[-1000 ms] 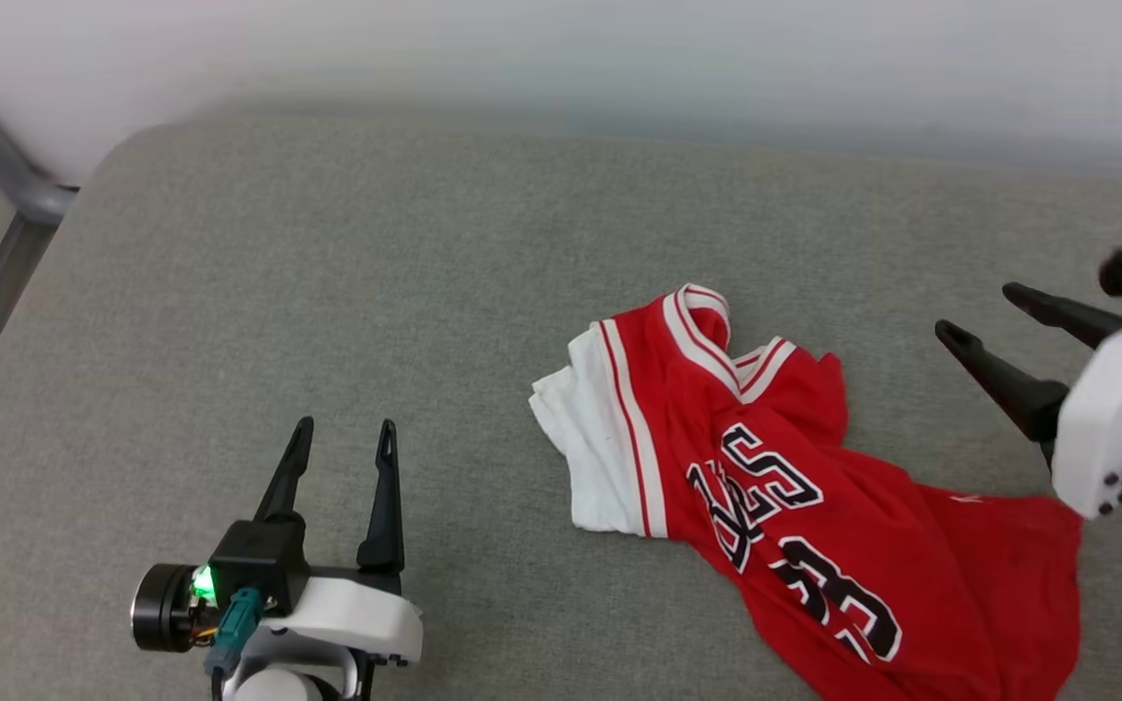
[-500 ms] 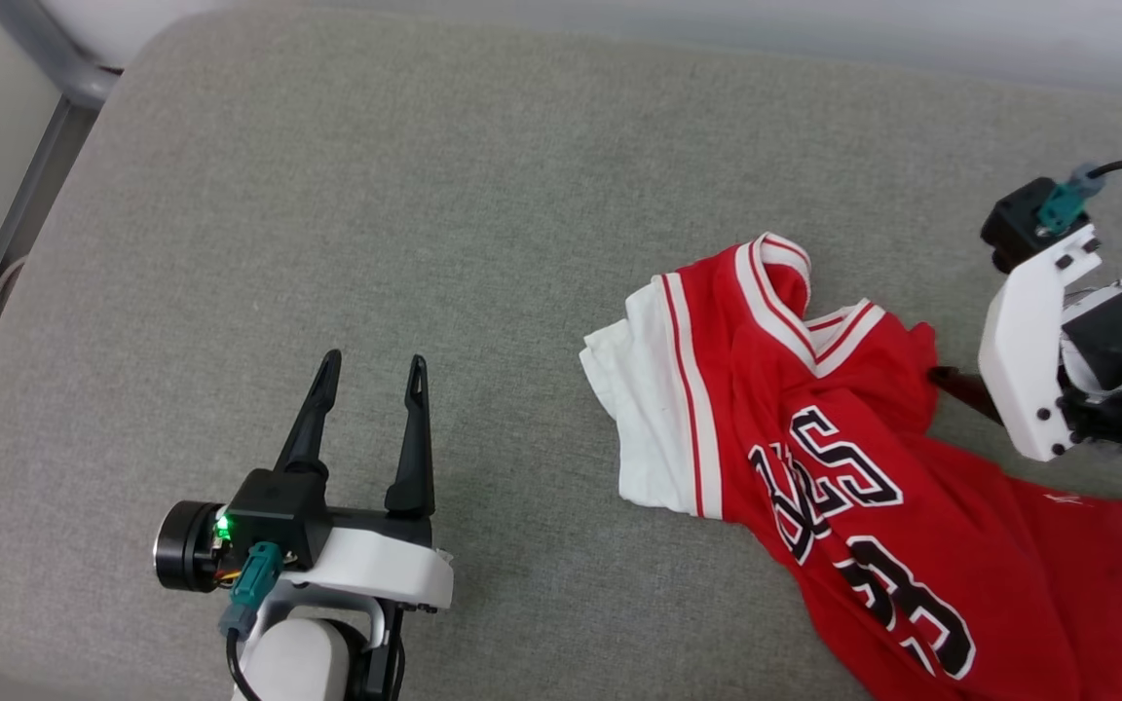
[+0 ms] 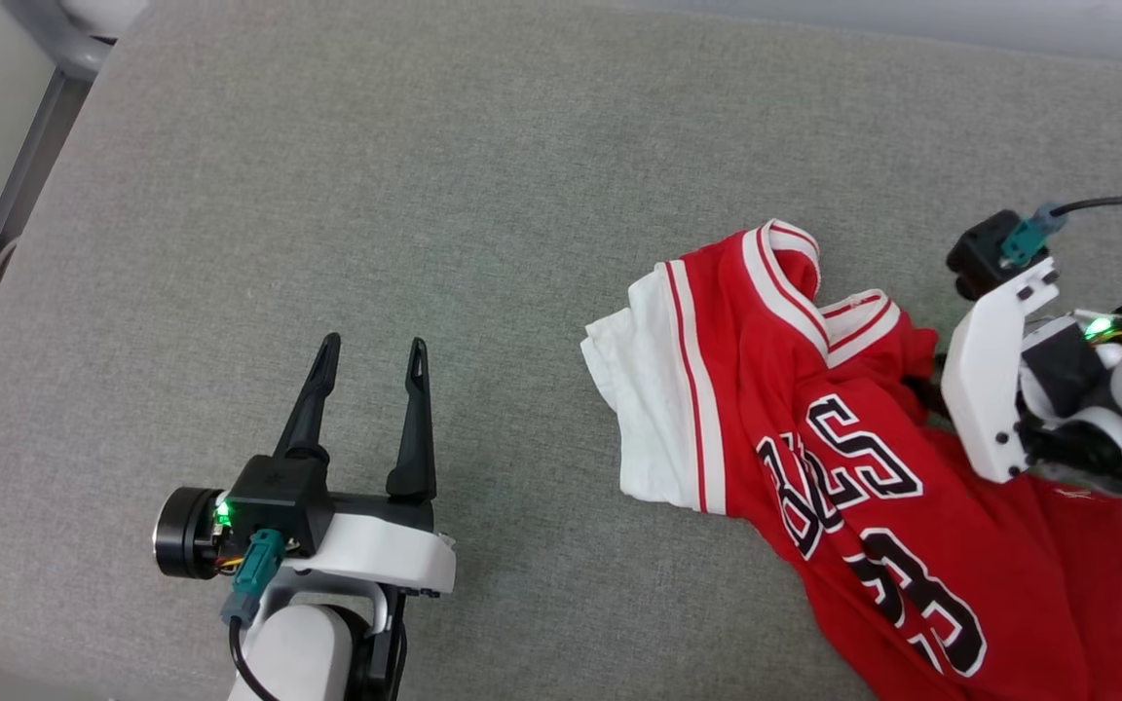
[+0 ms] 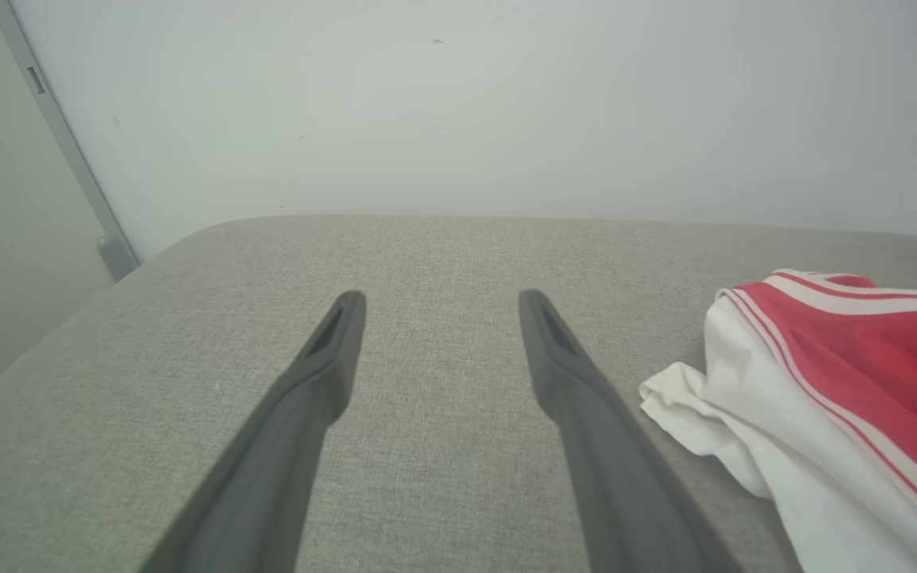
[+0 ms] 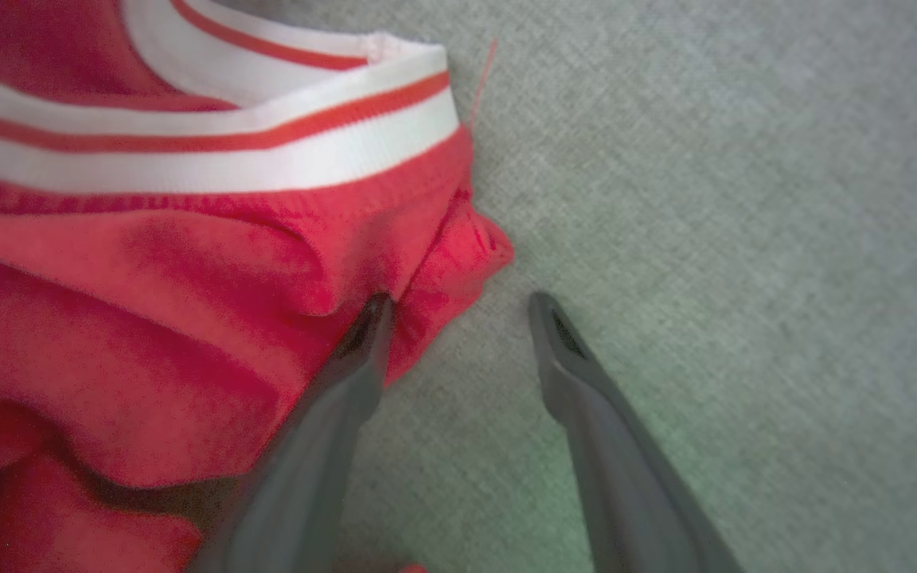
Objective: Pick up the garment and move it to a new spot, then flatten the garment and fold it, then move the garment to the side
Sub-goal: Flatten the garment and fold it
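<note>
Left gripper (image 3: 373,344): nearest the camera at the lower left of the head view, its two dark fingers parted and holding nothing, pointing across bare grey fabric.
Gap to the garment: the left gripper sits well apart from the shirt, whose white sleeve (image 4: 753,446) lies off to its right in the left wrist view.
Right gripper (image 5: 460,306): fingers spread with nothing clamped between them, at the right edge of the head view, low against the shirt's right-hand shoulder.
Contact: in the right wrist view one fingertip (image 5: 375,314) meets a rumpled red fold just below the striped collar; the other fingertip is over bare upholstery beside the cloth.
Garment (image 3: 795,389): a red jersey lying crumpled and chest-up on the right half of the surface, collar towards the far side, hem running out of the head view at the lower right, black white-edged lettering creased across the chest.
Grey cushion (image 3: 425,195): a woven, round-cornered pad carrying the shirt.
Metal frame (image 3: 25,166): a grey bar beside the cushion's far left corner.
Wall (image 4: 458,103): plain and pale, rising behind the cushion's far edge.
</note>
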Available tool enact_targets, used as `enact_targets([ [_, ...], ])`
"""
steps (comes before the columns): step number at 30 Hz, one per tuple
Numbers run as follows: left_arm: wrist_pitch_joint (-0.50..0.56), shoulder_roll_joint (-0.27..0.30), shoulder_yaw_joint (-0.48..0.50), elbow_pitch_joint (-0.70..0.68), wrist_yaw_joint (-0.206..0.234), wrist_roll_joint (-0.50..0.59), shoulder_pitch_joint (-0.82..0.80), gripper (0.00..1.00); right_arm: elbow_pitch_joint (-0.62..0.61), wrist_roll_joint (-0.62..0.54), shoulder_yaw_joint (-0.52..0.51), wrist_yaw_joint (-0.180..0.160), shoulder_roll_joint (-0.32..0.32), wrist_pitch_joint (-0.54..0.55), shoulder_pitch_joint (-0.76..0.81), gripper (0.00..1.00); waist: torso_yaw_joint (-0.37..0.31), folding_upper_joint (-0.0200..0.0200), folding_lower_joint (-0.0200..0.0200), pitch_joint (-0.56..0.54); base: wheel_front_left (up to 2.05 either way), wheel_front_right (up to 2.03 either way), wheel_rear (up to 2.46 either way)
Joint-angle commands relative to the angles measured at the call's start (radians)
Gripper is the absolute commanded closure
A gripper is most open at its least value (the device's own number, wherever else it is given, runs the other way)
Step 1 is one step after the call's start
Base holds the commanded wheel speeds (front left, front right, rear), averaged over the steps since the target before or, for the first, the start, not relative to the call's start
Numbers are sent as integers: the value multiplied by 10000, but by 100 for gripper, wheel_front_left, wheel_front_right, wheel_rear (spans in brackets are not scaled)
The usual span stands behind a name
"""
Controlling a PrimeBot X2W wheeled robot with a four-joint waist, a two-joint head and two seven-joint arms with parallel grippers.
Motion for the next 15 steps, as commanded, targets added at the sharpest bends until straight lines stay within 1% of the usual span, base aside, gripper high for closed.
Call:
enact_targets([
  [1, -26, -3, 15, 18, -28, 37, 68, 0, 55, 59, 375, 31, 350, -47, 357, 100, -125, -1, 0, -134, 0, 0, 0],
  [4, -26, -5, 63, 75, -76, 81, 152, 0, -275, 130, 523, 17, -14, -1086, -41, 100, -329, -1, 0, -436, 0, 0, 0],
  [6, -26, -5, 97, 101, -101, 79, 223, 0, -536, -34, 670, 16, -224, -1850, -279, 100, -467, -1, 0, -687, 0, 0, 0],
  [9, -25, -3, 148, 137, -102, 129, 438, 0, -931, 103, 728, 14, -477, -2847, -181, 100, -657, -1, 0, -1081, 0, 0, 0],
  [15, -26, -5, 331, 167, -77, 201, 920, 0, -1693, 517, -28, 14, -1247, -4345, 794, 100, -1029, -1, 0, -1745, 0, 0, 0],
])
